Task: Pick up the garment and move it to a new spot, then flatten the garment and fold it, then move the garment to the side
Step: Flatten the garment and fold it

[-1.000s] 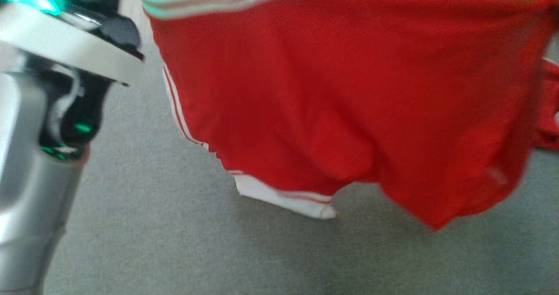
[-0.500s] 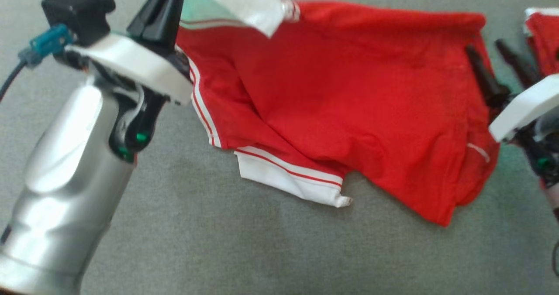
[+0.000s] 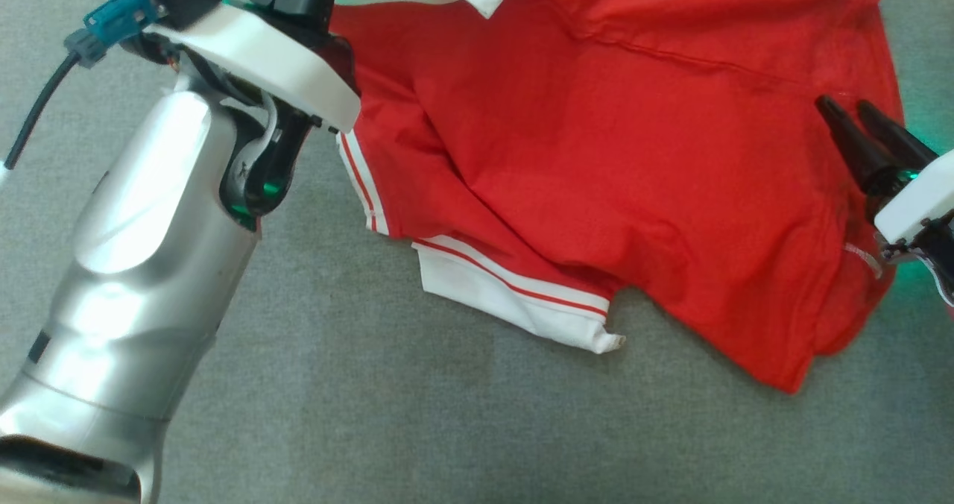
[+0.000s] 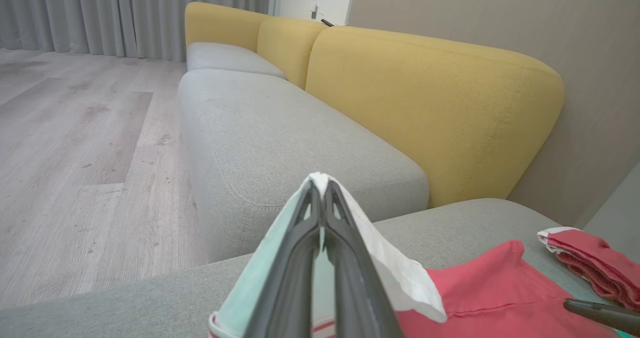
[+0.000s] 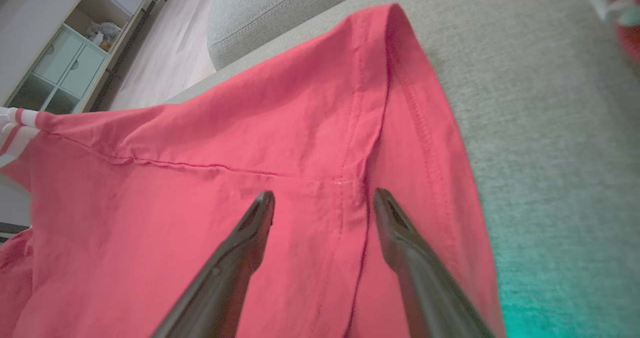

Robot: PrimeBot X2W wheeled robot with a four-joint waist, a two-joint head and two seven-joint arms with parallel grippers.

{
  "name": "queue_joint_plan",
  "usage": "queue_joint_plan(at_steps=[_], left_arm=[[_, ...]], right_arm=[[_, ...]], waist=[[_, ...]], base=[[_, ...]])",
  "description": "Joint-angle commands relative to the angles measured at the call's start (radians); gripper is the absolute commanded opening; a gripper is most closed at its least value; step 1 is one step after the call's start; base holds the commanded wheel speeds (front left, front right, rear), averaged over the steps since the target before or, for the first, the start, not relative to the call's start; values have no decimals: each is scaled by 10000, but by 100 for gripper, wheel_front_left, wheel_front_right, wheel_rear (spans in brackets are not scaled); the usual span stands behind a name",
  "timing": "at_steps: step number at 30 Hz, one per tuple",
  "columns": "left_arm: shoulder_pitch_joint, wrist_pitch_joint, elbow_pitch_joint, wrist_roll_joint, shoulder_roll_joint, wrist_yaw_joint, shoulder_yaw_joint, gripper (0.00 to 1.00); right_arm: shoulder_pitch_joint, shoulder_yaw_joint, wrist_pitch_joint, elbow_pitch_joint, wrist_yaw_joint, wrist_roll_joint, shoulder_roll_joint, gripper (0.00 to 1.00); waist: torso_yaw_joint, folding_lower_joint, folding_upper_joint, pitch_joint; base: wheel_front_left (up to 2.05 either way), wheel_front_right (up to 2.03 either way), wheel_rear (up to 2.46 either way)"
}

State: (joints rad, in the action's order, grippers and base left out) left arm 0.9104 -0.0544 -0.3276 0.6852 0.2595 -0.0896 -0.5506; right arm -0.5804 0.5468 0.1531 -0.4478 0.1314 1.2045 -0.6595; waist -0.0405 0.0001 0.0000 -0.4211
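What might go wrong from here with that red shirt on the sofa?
1. The left fingers pinch only the white sleeve end of the red shirt; a pull may bunch it rather than flatten it.
2. The right fingers are open above the bottom hem; closing there could grab a double layer.
3. The striped sleeve looks folded under the body, so a fold may trap that crease.

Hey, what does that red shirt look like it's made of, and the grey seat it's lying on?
The shirt looks like a soft, matte knit, probably cotton or a blend: it drapes in loose folds and shows stitched seams and white striped trim. The sofa seat looks like grey woven upholstery fabric, matte, with a fine speckled weave.
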Motion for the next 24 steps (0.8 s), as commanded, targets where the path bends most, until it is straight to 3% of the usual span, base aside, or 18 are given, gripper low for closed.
queue_joint_plan(at_steps=[1, 16, 17, 18, 20, 24], left_arm=[[569, 106, 236, -67, 244, -72, 302, 0], [700, 374, -9, -10, 148, -138, 133, 0], [698, 385, -19, -11, 149, -135, 126, 0], [690, 393, -32, -9, 154, -131, 120, 0], [662, 405, -65, 1, 173, -127, 112, 0], [608, 440, -158, 28, 218, -123, 107, 0]], right_arm=[[45, 106, -29, 318, -7, 157, -430, 100], [-471, 1065, -977, -165, -7, 619, -788, 98], [-488, 1129, -1024, -172, -7, 666, -799, 85], [-504, 1197, -1068, -181, -7, 706, -810, 40], [-527, 1347, -1150, -197, -7, 774, -826, 0], [-599, 1556, -1486, -175, -7, 863, -956, 0]], waist=[[-32, -1, 0, -17], [-312, -1, 0, -162], [-317, -1, 0, -155], [-315, -1, 0, -143], [-298, -1, 0, -100], [-232, -1, 0, 18]], base=[[0, 0, 0], [0, 0, 0], [0, 0, 0], [0, 0, 0], [0, 0, 0], [0, 0, 0]])
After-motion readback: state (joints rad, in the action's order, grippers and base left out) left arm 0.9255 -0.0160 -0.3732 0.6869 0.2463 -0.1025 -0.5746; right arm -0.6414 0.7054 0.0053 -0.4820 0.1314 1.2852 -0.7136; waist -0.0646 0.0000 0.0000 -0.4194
